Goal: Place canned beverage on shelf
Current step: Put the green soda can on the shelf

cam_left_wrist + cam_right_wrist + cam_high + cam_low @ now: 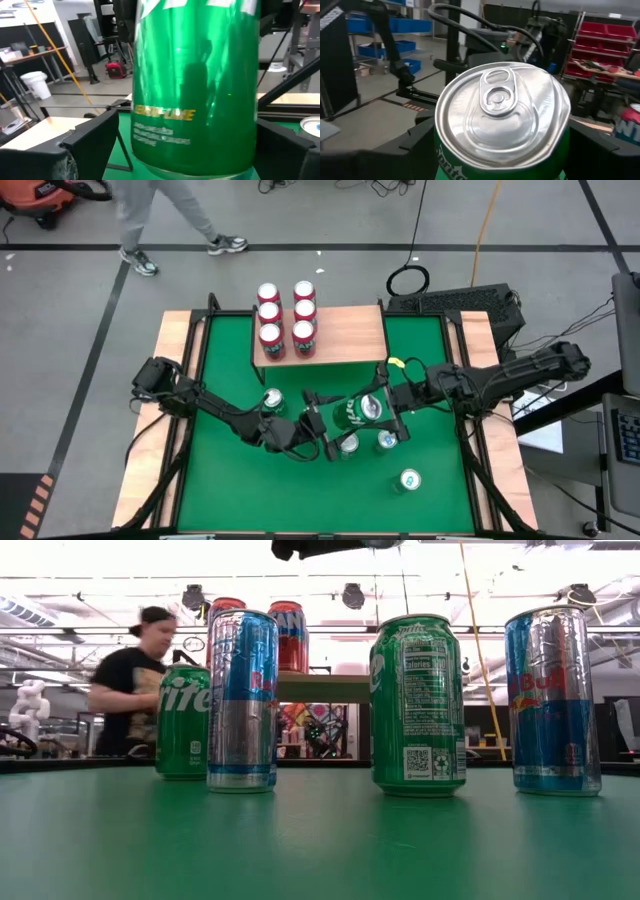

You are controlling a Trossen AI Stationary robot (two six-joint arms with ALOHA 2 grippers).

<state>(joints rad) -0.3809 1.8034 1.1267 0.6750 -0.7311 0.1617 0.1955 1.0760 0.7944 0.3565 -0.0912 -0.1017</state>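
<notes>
Your right gripper (372, 412) is clamped around a green Sprite can (360, 411), held tilted above the middle of the green table (430, 500). Your left gripper (318, 425) sits just beside that can with its fingers spread wide, holding nothing. Below them stand two slim blue-and-silver Red Bull cans (387, 441) and a green can (410, 479); another green can (271, 400) stands near the left arm. The light-wood shelf (350, 332) on black legs lies at the far edge, with six red cans (287, 318) filling its left half. The held can's silver lid (502, 111) is uneven, with its pull tab intact.
</notes>
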